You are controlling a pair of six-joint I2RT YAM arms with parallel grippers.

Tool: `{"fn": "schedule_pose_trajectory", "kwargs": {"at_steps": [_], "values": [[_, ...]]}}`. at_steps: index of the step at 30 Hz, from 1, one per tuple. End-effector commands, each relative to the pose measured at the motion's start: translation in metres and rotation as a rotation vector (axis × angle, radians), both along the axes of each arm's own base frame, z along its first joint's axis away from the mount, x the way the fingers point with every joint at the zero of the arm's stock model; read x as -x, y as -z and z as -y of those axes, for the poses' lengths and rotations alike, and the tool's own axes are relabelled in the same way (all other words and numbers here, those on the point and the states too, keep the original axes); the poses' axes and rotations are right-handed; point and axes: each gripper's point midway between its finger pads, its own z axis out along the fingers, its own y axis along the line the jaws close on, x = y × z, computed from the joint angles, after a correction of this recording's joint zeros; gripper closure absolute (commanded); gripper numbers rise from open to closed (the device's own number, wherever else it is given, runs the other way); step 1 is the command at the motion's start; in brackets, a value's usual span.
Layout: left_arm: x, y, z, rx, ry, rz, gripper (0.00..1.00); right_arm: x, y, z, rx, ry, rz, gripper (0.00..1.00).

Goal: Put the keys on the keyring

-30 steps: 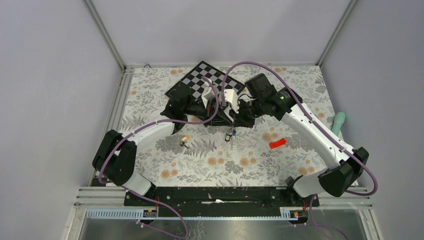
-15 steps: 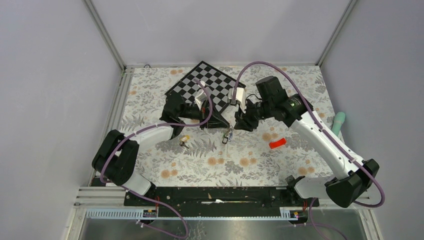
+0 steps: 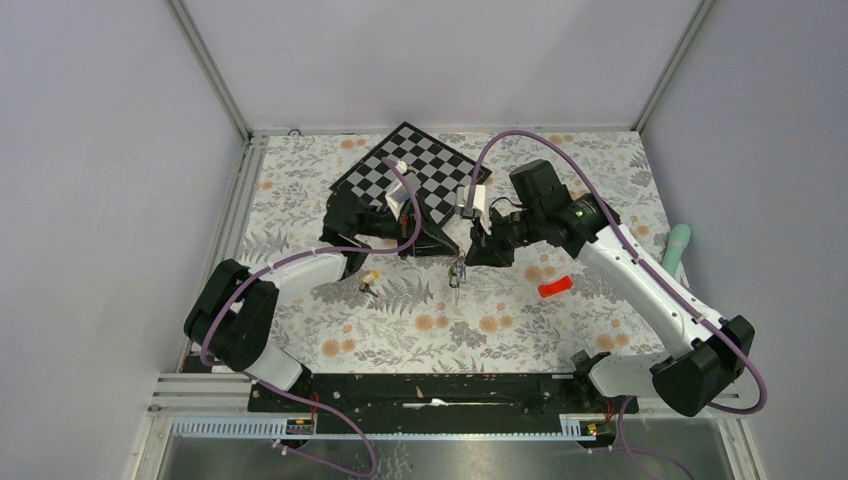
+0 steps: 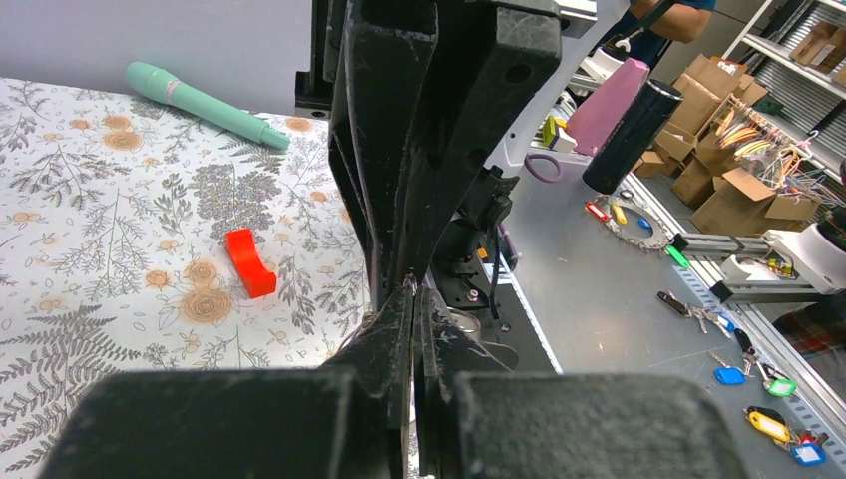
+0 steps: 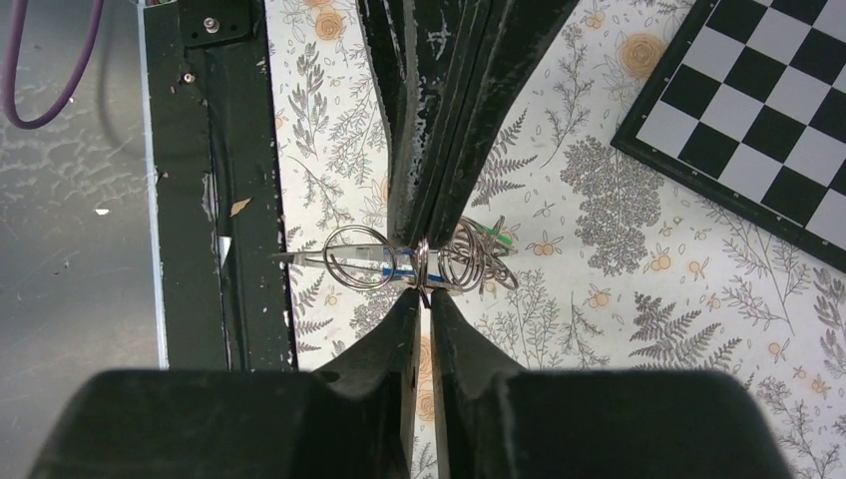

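While your left gripper [image 3: 446, 246] sits clenched, its jaws pressed flat together just off the near corner of the checkerboard [image 3: 410, 165], the keyring [image 5: 467, 267] hangs at its fingertips as a bunch of thin wire loops. From the right wrist view, those fingertips come down onto the middle of the bunch, so the left gripper looks to be grasping the keyring. Your right gripper [image 5: 420, 296] meets it tip to tip, also on the near side of the checkerboard. Its jaws are drawn in to a narrow slit with one upright loop of wire between the tips. You cannot tell from these views whether they are biting on that wire or only bracketing it. A blue-tagged key [image 5: 399, 267] lies within the loops beside the right gripper's tips, and a green-tagged key [image 5: 504, 239] shows at the edge of the bunch that lies toward the checkerboard. A yellow-tagged key [image 3: 369, 279] lies by itself on the floral table [image 3: 450, 330], nearer than the checkerboard's left part and apart from the keyring. A red block [image 3: 555, 288] lies on the table, nearer than the checkerboard and off to its right. A mint-green stick [image 3: 678, 246] lies well to the right of the checkerboard at the table's edge.
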Motion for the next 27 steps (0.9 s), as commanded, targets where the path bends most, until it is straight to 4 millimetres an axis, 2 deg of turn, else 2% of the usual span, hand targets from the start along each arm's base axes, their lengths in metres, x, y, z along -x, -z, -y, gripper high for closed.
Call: {"fn": "schedule_pose_trajectory", "kwargs": {"at_steps": [1, 5, 14, 16, 22, 27], "values": [[0.009, -0.019, -0.005, 0.055, 0.016, 0.099, 1.0, 0.005, -0.013, -0.005, -0.062, -0.036, 0.031, 0.88], [0.01, -0.021, -0.005, 0.063, 0.018, 0.101, 1.0, 0.005, -0.012, -0.006, -0.068, -0.042, 0.021, 0.96], [0.017, -0.026, -0.004, 0.097, 0.026, 0.09, 1.0, 0.003, -0.01, -0.016, -0.094, -0.042, -0.037, 0.96], [0.018, -0.026, -0.004, 0.099, 0.025, 0.091, 1.0, 0.002, -0.011, -0.016, -0.095, -0.04, -0.038, 0.92], [0.021, -0.026, -0.005, 0.104, 0.035, 0.102, 1.0, 0.0, -0.012, -0.01, -0.078, -0.01, 0.0, 0.7], [0.023, -0.026, -0.006, 0.103, 0.045, 0.107, 1.0, -0.001, -0.024, -0.003, -0.075, 0.003, 0.074, 0.62]]}}
